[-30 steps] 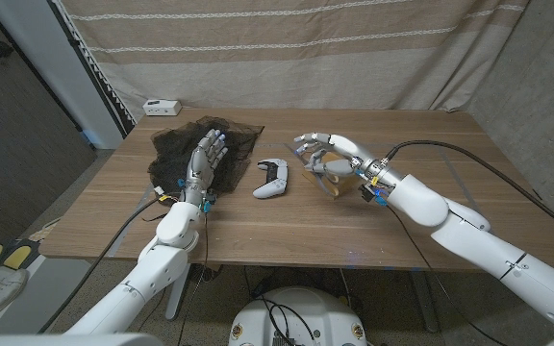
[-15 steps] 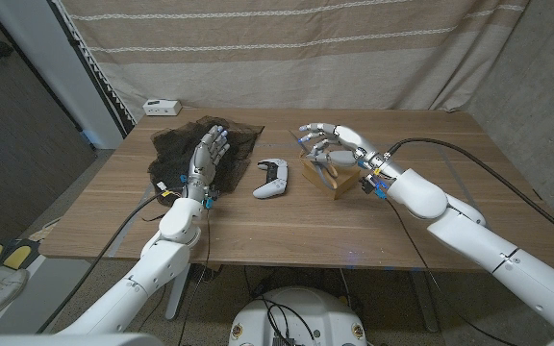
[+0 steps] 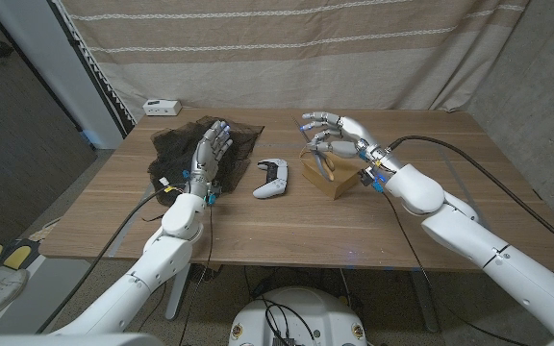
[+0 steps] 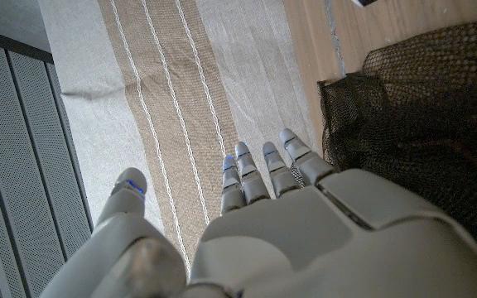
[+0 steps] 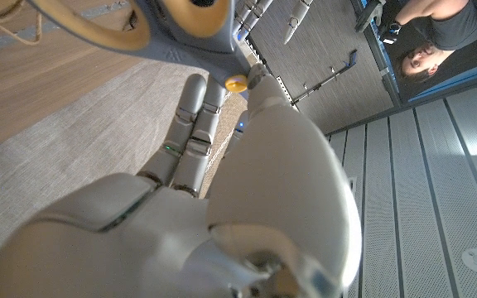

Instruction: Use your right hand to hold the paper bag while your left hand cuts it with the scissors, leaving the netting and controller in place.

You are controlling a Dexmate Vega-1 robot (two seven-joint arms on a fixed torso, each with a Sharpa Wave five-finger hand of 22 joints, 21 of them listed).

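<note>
A brown paper bag (image 3: 336, 181) stands on the table right of centre, and my right hand holds grey scissors (image 3: 326, 164) with yellow-lined handles (image 5: 93, 21) above it. My right hand (image 3: 336, 135) hovers just over the bag with its fingers holding the scissors near the pivot, the handles hanging below. The white controller (image 3: 272, 178) lies left of the bag. Further left, black netting (image 3: 176, 154) lies spread on the table. My left hand (image 3: 210, 154) stands raised above the netting (image 4: 421, 124), fingers stretched and apart, holding nothing.
A small white box (image 3: 162, 106) sits at the table's far left corner, behind the netting. A striped curtain (image 3: 287, 48) hangs behind the table. A person (image 5: 427, 40) is in the right wrist view, away from the table.
My right hand has risen and drawn back over the bag's top. The bag, tilted before, now stands more upright. My left hand has edged slightly forward over the netting.
</note>
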